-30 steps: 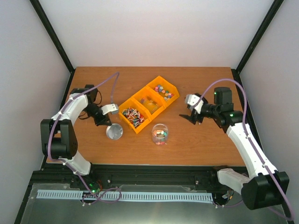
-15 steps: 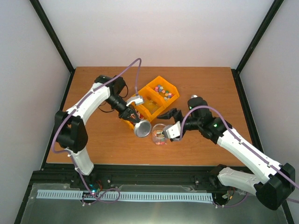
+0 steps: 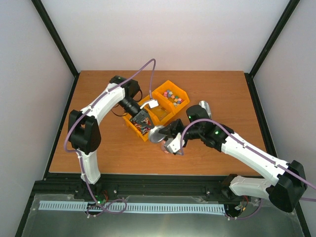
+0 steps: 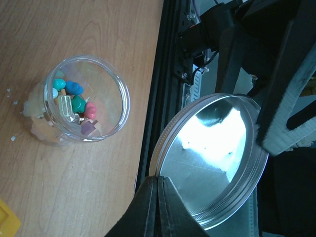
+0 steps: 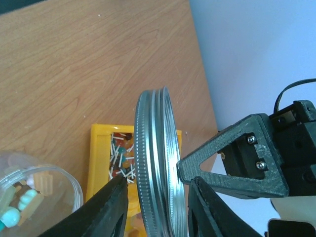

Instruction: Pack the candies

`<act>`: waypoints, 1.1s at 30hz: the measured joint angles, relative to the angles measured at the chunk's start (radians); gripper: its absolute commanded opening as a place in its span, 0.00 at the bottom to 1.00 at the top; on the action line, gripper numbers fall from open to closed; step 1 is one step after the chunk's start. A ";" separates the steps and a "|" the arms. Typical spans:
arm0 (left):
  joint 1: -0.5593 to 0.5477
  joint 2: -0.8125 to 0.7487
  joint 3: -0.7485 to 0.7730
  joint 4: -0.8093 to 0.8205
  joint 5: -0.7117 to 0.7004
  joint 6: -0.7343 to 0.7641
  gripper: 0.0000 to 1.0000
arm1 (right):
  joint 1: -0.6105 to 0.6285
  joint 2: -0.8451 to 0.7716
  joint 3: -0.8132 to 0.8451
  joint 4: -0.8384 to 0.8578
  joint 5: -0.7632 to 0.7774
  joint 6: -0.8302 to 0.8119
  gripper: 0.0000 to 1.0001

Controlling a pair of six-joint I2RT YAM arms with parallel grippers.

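Closely, left gripper (image 4: pixel 158 183) pinches lid (image 4: pixel 212 158) rim beside jar (image 4: pixel 126 98).

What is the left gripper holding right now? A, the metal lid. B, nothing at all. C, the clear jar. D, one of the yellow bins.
A: in the left wrist view the left gripper is pinched shut on the rim of the metal lid, while the clear jar stands apart from it, uncovered.

Wooden table (image 3: pixel 222 89), white walls (image 3: pixel 163 34)
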 measured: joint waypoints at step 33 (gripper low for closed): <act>0.210 -0.624 -0.357 0.845 -0.322 -0.451 1.00 | -0.249 0.086 0.196 -0.015 -0.066 1.188 0.03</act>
